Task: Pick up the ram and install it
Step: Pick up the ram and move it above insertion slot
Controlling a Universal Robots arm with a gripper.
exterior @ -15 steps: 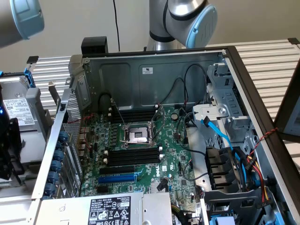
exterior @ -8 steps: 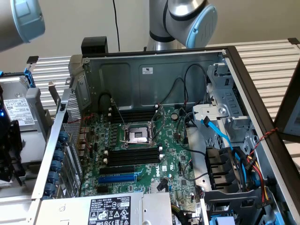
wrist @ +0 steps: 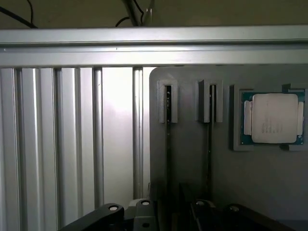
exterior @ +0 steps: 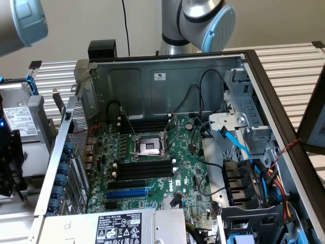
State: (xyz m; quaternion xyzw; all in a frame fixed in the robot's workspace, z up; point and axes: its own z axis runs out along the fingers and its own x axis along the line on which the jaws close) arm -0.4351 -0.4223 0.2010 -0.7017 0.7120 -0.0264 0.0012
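In the wrist view a ram (wrist: 168, 103) stands on edge in a narrow slot of a grey holder plate (wrist: 187, 159), so I see just its thin edge. A second stick (wrist: 211, 103) stands in the neighbouring slot. My gripper (wrist: 172, 214) hangs over the near end of these slots with its dark fingers (wrist: 144, 211) spread open and nothing between them. In the exterior view the open computer case (exterior: 264, 86) shows the green motherboard (exterior: 190, 178), with empty black memory slots (exterior: 144, 168) on both sides of the processor socket (exterior: 149, 147).
A processor chip (wrist: 274, 118) lies in a recess of the holder plate, beside the sticks. Ribbed aluminium table profiles (wrist: 57, 144) run alongside the plate. In the case are a blue expansion slot (exterior: 127, 193), loose cables (exterior: 264, 178) and a drive cage (exterior: 244, 101). An arm joint (exterior: 203, 20) rises behind the case.
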